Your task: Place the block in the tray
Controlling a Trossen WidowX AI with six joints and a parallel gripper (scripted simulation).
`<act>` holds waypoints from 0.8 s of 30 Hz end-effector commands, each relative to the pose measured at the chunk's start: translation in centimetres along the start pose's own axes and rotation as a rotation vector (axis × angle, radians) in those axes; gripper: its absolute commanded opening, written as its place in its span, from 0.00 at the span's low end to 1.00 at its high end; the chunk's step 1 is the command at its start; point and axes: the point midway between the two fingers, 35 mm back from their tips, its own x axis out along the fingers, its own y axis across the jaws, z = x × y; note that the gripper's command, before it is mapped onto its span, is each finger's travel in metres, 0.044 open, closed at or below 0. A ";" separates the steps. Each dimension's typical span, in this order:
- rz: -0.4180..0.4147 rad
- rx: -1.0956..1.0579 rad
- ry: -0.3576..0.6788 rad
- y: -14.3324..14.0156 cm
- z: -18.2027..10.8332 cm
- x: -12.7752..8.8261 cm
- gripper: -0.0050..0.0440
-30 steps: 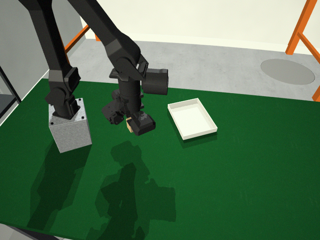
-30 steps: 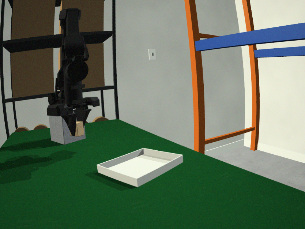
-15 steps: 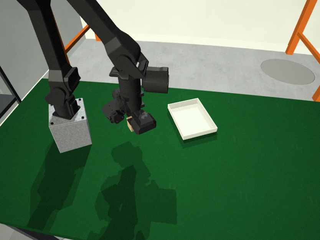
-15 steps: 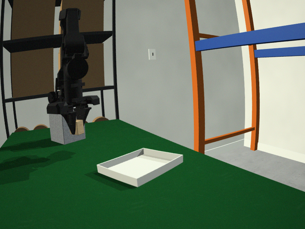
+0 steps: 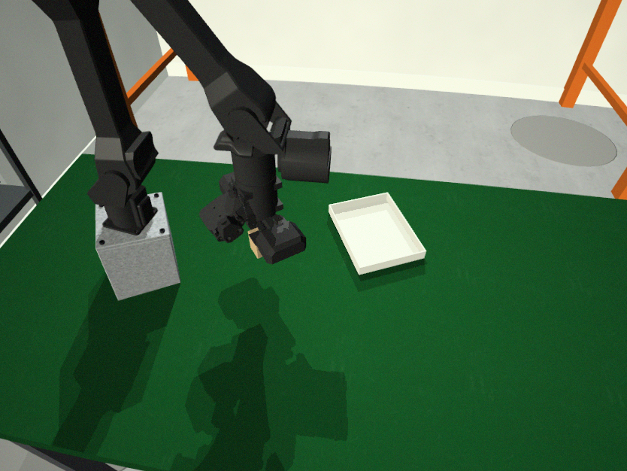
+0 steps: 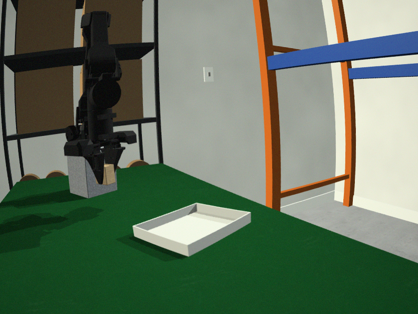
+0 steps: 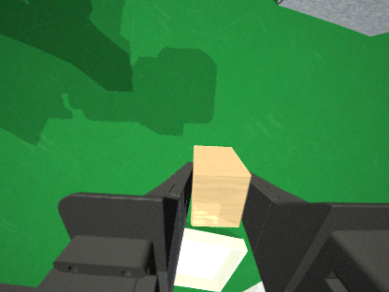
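My gripper is shut on a light wooden block and holds it well above the green table, to the left of the white tray. In the wrist view the block stands clamped between the two dark fingers, with a corner of the tray showing below them. In the exterior view the block hangs in the gripper in front of the arm's base, far behind the empty tray. The tray lies flat and empty on the table.
The arm's grey base block stands at the table's left. Orange frame posts and a dark shelf rack stand beyond the table's edges. The arm casts dark shadows on the table's front left.
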 end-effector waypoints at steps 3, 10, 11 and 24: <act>0.013 -0.007 0.014 0.3 -0.3 -0.4 0.10; 0.013 -0.007 0.014 0.3 -0.3 -0.4 0.10; 0.013 -0.007 0.014 0.3 -0.3 -0.4 0.10; 0.013 -0.007 0.014 0.6 -4.9 -0.5 0.10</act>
